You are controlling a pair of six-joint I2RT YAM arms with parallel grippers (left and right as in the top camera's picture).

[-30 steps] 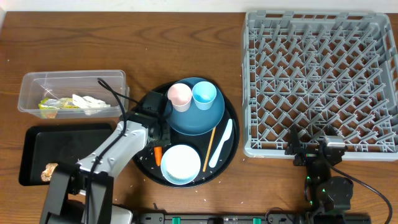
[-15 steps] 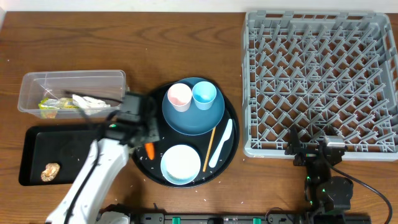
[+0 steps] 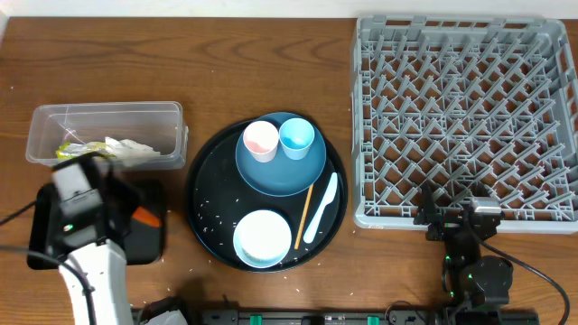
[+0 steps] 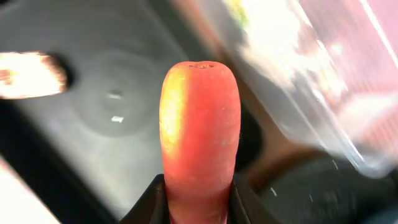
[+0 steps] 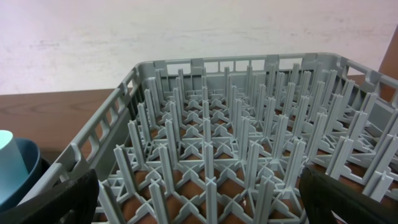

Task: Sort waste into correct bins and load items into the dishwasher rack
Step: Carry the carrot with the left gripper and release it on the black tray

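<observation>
the carrot (image 4: 199, 137) runs off the bottom edge and the clear tub (image 4: 323, 74) is blurred.

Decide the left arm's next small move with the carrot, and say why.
Probably lower a little and open the left gripper to release the carrot. The carrot is clamped between the fingers above the flat black tray, where the brown food lump lies, so it seems to belong there.

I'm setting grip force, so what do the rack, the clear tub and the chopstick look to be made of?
The rack: grey moulded plastic, matt, judging by its uniform lattice and pegs. The tub: thin clear plastic, glossy; the waste inside shows through its walls. The chopstick: probably wood or bamboo, pale tan and dull, though too thin here to be sure.
</observation>
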